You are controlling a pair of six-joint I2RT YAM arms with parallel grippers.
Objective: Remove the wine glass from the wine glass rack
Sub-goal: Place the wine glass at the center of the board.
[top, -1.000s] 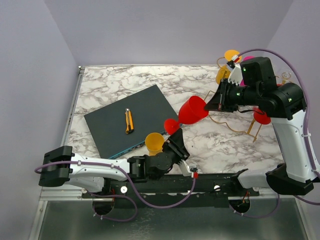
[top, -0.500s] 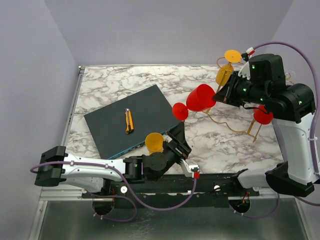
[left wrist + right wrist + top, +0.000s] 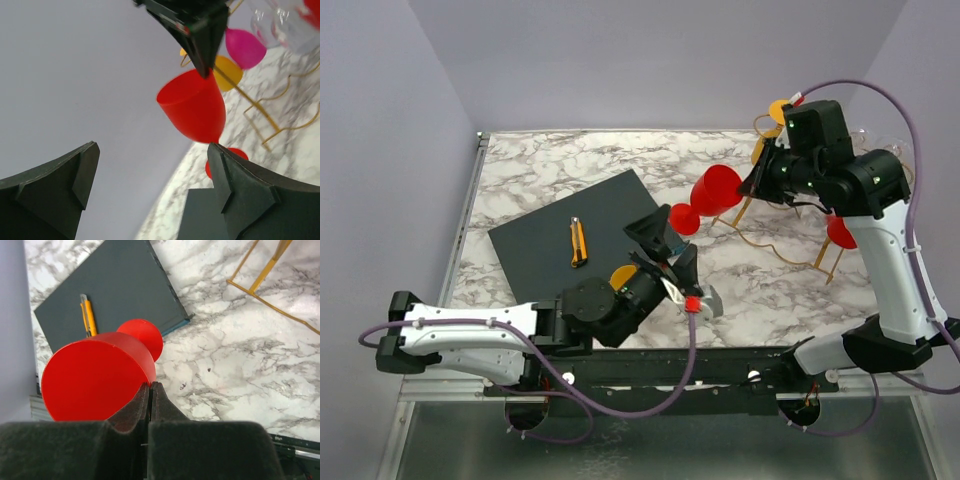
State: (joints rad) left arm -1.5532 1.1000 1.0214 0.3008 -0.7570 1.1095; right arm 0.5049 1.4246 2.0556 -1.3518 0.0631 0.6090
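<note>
Top external view: the right gripper (image 3: 752,190) pinches the red plastic wine glass (image 3: 715,190) by its rim, mid-air just left of the far-right thin gold wire wine glass rack (image 3: 826,262), while the wide-spread left gripper (image 3: 668,250) moves away.

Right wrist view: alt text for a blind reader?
The right gripper, shut, pinches the rim of a red wine glass above the marble table. Below lie a dark mat with a yellow utility knife and part of the wine glass rack.
</note>
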